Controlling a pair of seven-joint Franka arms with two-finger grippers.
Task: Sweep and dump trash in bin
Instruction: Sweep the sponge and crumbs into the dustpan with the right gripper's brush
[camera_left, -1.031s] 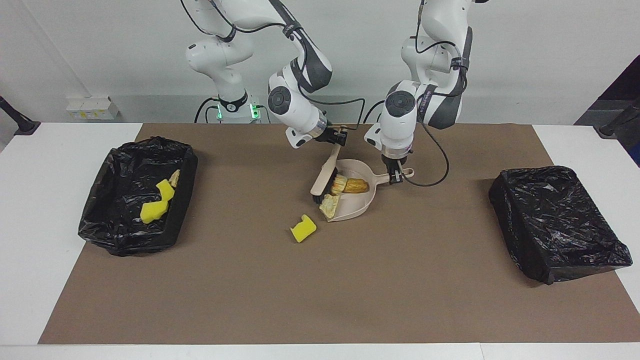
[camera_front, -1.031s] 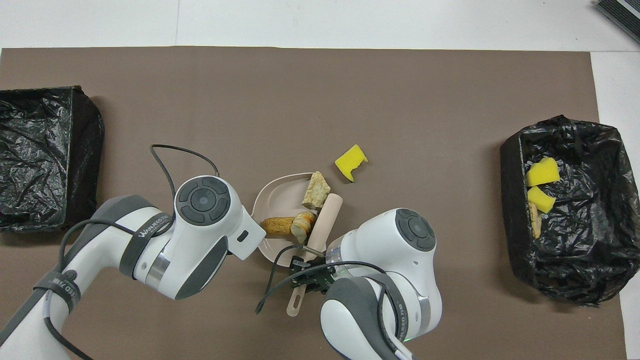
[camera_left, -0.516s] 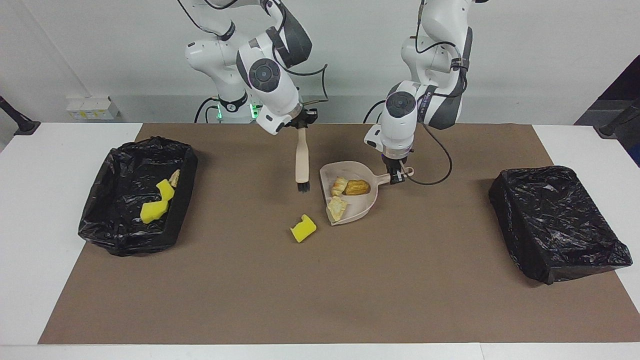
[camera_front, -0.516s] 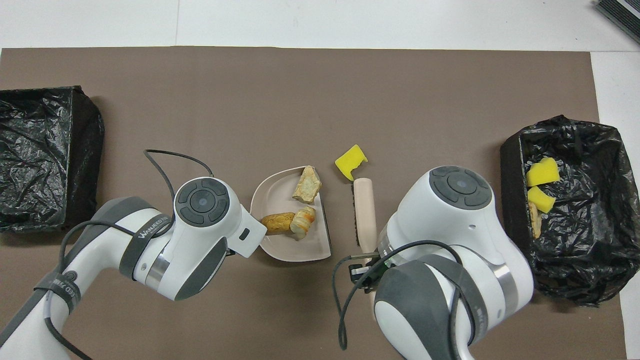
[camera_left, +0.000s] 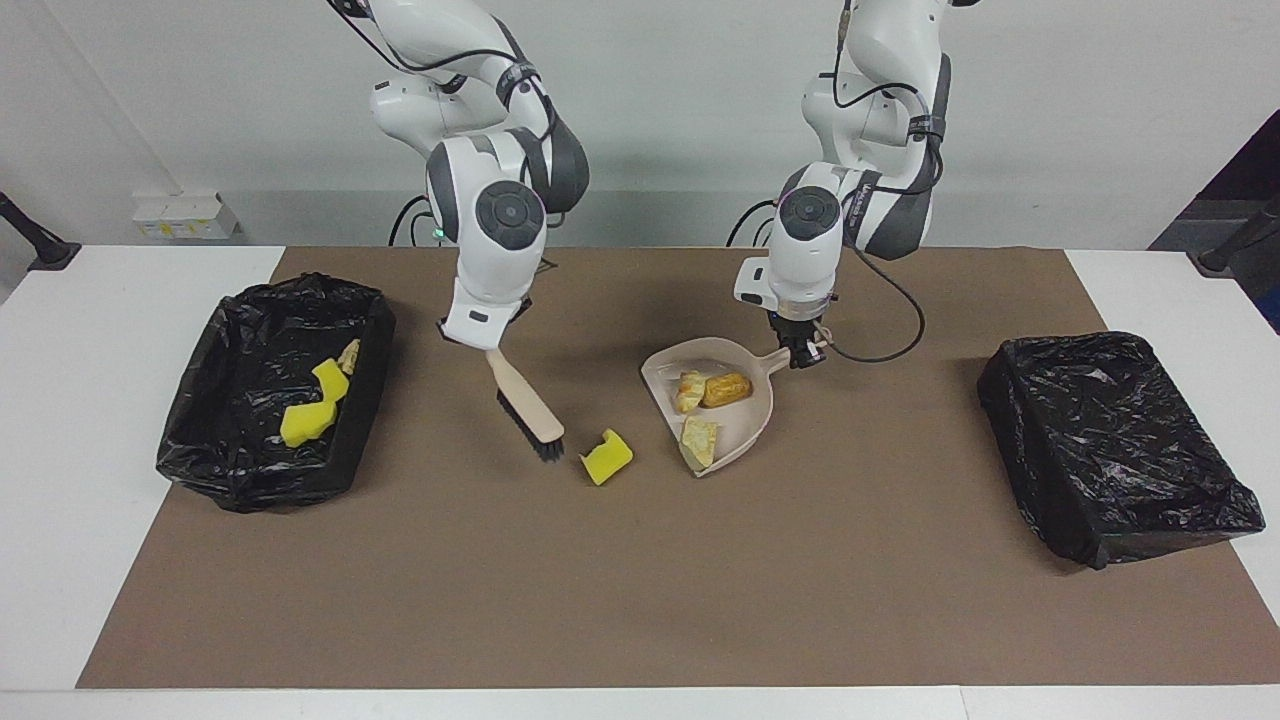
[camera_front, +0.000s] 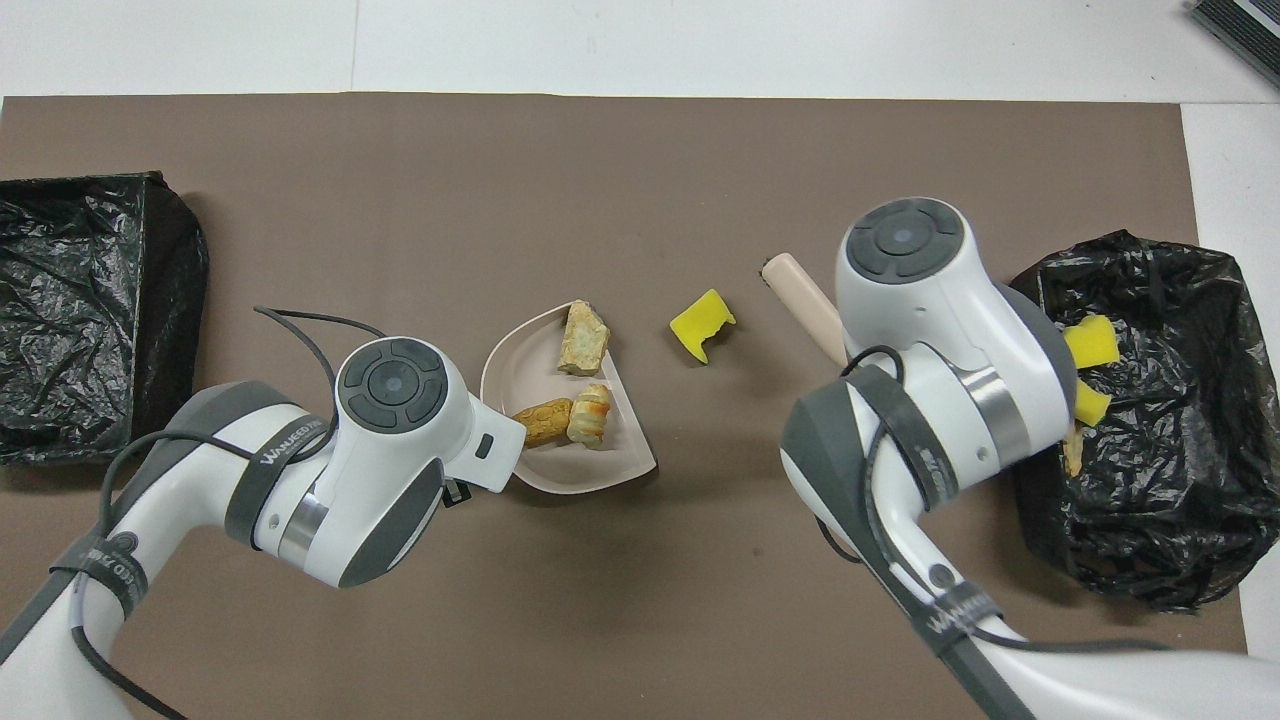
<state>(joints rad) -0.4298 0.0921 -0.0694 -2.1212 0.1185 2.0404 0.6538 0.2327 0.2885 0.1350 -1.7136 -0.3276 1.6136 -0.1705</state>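
A: Where's the trash?
B: A spongy yellow chunk lies on brown paper between brush and beige plastic dustpan; three crusty pieces sit inside.
A: Grippers?
B: Right gripper clamps the brush, left gripper the dustpan's handle. Crinkly black-lined bin holds more scraps.

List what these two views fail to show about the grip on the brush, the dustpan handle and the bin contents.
- Right gripper on the brush: facing view, covered by its own wrist; overhead view, under the arm.
- Dustpan handle: overhead view, under the left arm; the left gripper holds it in the facing view.
- Trash in the bin at the right arm's end: overhead view, partly covered by the right arm.
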